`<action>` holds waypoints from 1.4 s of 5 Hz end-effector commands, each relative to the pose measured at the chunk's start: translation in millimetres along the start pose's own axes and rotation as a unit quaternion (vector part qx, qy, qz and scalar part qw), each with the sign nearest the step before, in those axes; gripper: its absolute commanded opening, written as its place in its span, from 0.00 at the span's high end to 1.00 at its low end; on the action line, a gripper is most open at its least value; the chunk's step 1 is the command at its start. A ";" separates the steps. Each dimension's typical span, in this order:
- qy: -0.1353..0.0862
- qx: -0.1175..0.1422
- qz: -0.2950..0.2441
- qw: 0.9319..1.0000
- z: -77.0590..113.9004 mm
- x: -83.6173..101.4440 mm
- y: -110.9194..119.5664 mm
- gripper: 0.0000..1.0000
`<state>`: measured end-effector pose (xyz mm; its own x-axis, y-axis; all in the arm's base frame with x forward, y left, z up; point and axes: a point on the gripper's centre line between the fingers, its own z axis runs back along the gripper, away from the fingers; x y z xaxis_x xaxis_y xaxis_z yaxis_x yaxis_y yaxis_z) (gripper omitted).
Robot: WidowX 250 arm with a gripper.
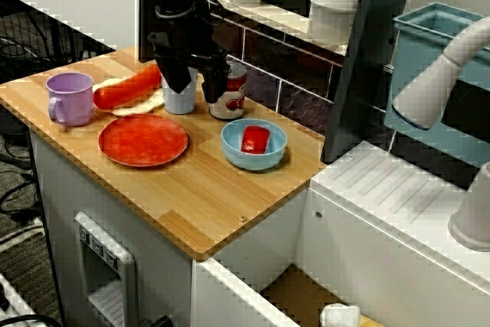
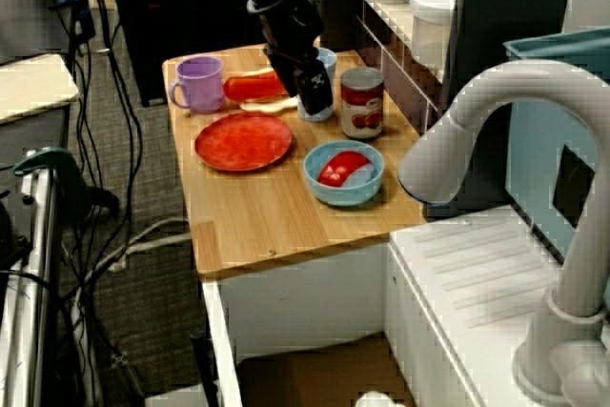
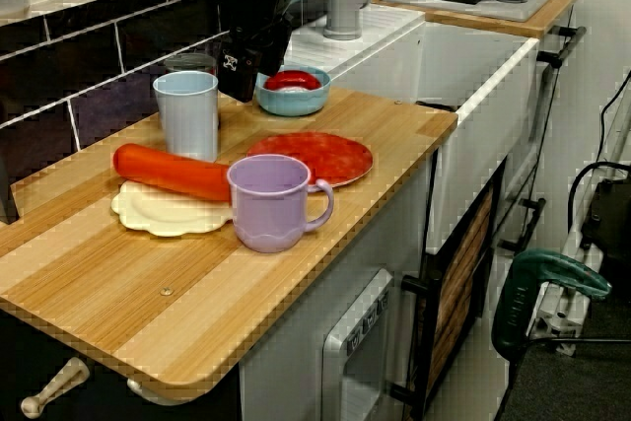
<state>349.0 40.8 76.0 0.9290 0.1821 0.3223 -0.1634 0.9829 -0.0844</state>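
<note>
In the front view my black gripper (image 1: 195, 86) hangs open just above the wooden counter (image 1: 191, 197), its two fingers spread in front of a pale blue cup (image 1: 180, 99) and a tomato can (image 1: 231, 96). Nothing sits between the fingers. The side view shows the gripper (image 3: 240, 78) to the right of the cup (image 3: 187, 113), apart from it. A blue bowl (image 1: 254, 147) holding a red piece stands on the sink side of the gripper, and a red plate (image 1: 143, 141) lies in front of it. From above, the gripper (image 2: 315, 92) hides part of the cup.
A purple mug (image 1: 69, 97) stands at the left end, beside an orange-red carrot (image 1: 126, 88) on a cream plate (image 3: 163, 212). White jars (image 1: 333, 9) sit on the back ledge. A dark post (image 1: 367, 59), a white sink unit (image 1: 398, 204) and a faucet (image 2: 496, 131) lie to the right.
</note>
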 end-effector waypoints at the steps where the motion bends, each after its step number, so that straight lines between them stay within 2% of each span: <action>1: 0.000 0.000 0.000 1.000 0.0 0.0 0.0 0.00; 3: -0.005 -0.030 0.007 0.999 35.4 9.6 6.8 0.00; 4: -0.011 -0.037 0.001 0.999 46.5 12.0 17.2 0.00; 5: -0.017 -0.053 -0.002 0.998 58.9 18.7 44.5 0.00; 6: -0.025 -0.037 -0.007 0.999 71.6 24.9 67.8 0.00; 7: -0.034 -0.031 -0.011 0.999 73.5 22.1 86.8 0.00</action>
<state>329.2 126.7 125.6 0.9260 0.1808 0.3314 -0.1323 0.9776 -0.1638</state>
